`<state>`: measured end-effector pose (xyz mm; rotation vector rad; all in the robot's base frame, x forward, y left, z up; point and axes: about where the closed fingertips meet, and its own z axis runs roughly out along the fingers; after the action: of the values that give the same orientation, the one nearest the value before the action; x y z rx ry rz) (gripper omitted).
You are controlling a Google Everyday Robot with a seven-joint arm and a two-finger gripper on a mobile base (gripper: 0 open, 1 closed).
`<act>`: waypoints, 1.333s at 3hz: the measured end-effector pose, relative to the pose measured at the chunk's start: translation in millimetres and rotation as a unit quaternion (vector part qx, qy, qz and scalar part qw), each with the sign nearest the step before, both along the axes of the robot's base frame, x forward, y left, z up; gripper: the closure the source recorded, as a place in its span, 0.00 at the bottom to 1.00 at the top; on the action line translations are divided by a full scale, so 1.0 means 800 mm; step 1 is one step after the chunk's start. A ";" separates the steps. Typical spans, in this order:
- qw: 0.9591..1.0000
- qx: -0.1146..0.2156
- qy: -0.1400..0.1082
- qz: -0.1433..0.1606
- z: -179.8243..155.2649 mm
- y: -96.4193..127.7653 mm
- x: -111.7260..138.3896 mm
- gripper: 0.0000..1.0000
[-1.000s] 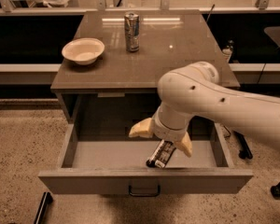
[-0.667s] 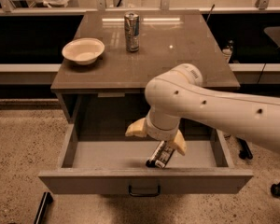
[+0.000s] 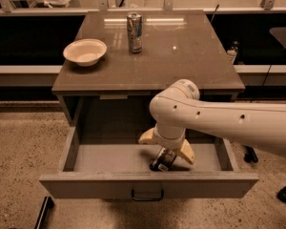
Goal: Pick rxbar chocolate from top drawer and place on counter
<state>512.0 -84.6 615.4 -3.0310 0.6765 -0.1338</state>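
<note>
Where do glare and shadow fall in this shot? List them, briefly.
Camera view: bright glare streaks lie on the glossy counter behind the can. The recess behind the top drawer sits in deep shadow. The gripper, low in the drawer over the rxbar chocolate, casts a dark patch on the drawer floor. Warm, dim overall cast.

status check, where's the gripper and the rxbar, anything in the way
Gripper down inside the open top drawer. Rxbar chocolate directly beneath it, not yet on the counter. Bowl and can stand on the counter's left half.
</note>
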 end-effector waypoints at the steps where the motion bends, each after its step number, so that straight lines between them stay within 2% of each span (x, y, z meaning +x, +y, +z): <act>1: 1.000 0.009 0.010 -0.004 -0.017 -0.012 0.001 0.00; 2: 1.000 0.013 0.017 0.000 -0.030 -0.018 -0.003 0.19; 3: 1.000 0.013 0.024 0.003 -0.039 -0.021 -0.006 0.42; 4: 1.000 0.013 0.024 0.003 -0.031 -0.021 -0.006 0.66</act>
<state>507.0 -101.6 590.6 -3.0205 0.6675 -0.0519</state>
